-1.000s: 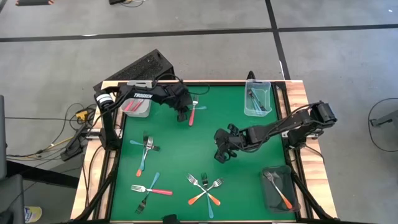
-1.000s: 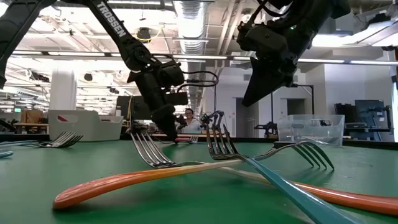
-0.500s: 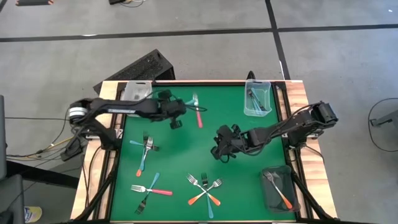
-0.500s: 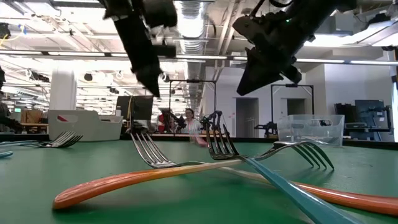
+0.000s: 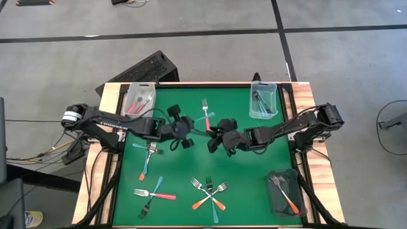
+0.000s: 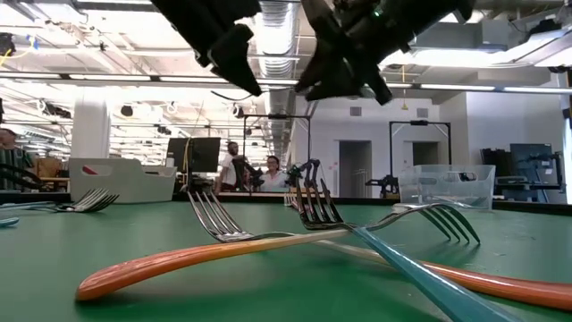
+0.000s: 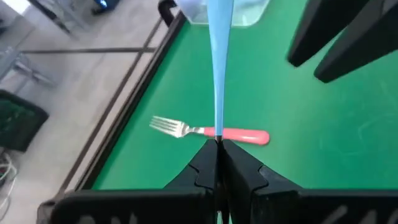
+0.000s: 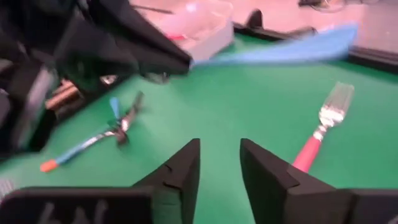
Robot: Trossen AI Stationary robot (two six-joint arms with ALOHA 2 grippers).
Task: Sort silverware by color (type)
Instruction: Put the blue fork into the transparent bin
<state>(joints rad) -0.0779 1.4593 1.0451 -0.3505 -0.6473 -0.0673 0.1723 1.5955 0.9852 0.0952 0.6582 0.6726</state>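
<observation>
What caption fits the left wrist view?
Left gripper shut on a blue fork handle, held above a pink-red fork on the green table.

- Green table (image 5: 184,162), wood edges.
- Clear bins: far left (image 5: 138,100), far right (image 5: 262,100); dark bin (image 5: 284,193) near right.
- Pink fork (image 5: 205,113) far-centre; forks at left (image 5: 149,152), near-left (image 5: 152,193); crossed forks (image 5: 210,192) near-centre.

Bins counted: three, as two clear bins (image 5: 131,102) (image 5: 253,105) and one dark bin (image 5: 273,197). Loose forks counted: three crossed forks (image 5: 208,193), one pink fork (image 5: 205,114), one blue fork (image 7: 219,74). Two left-hand clusters (image 5: 148,156) (image 5: 152,196) are not resolved
</observation>
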